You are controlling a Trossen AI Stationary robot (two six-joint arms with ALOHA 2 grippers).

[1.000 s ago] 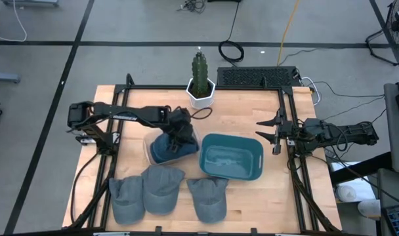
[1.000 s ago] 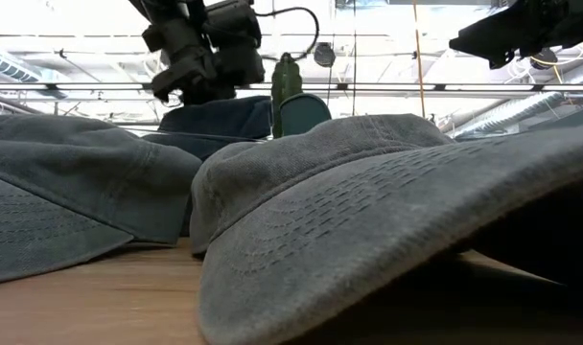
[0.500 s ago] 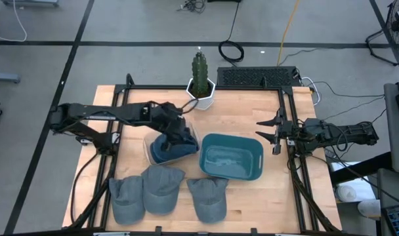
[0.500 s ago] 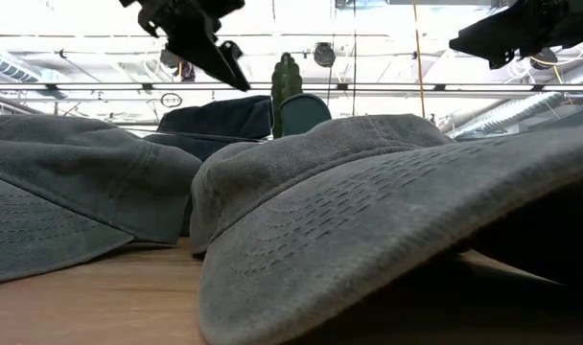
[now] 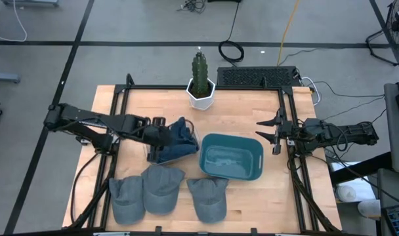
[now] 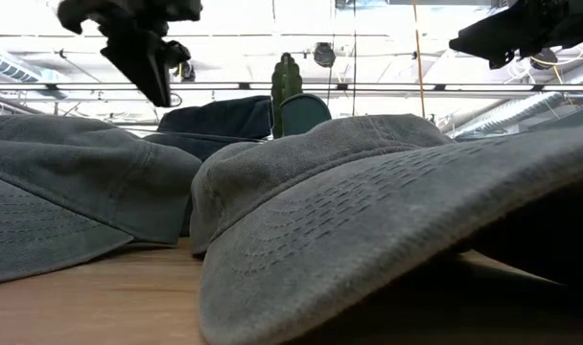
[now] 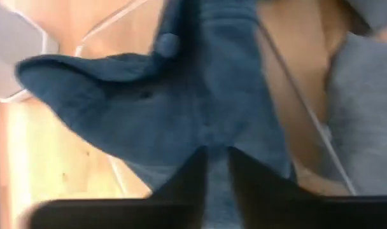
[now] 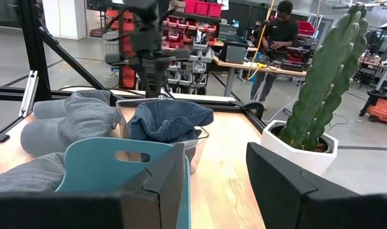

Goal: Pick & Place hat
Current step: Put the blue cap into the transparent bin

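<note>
Containers first: I have a clear plastic bin [image 5: 149, 145] left of centre on the wooden table [image 5: 252, 105], and the dark blue hat [image 5: 176, 139] sits bunched in it, spilling over the rim on the side toward the teal bin [image 5: 230, 158]. That teal bin stands just beside it, and I can make out nothing inside but its bare floor. Three grey caps [image 5: 167, 194] lie in a row along the near edge of the table, outside either bin. A potted cactus [image 5: 200, 78] in a white pot stands at the far edge.

My left gripper [image 5: 161, 136] is at the clear bin, above the blue hat. In the left wrist view its fingers [image 7: 184, 181] sit close together, only a narrow gap between them, with the hat's fabric right in front; they pinch no cloth. My right gripper [image 5: 273, 133] waits off the table's right side, jaws part open and holding nothing. A person [image 8: 284, 33] stands at a bench in the room beyond.
</note>
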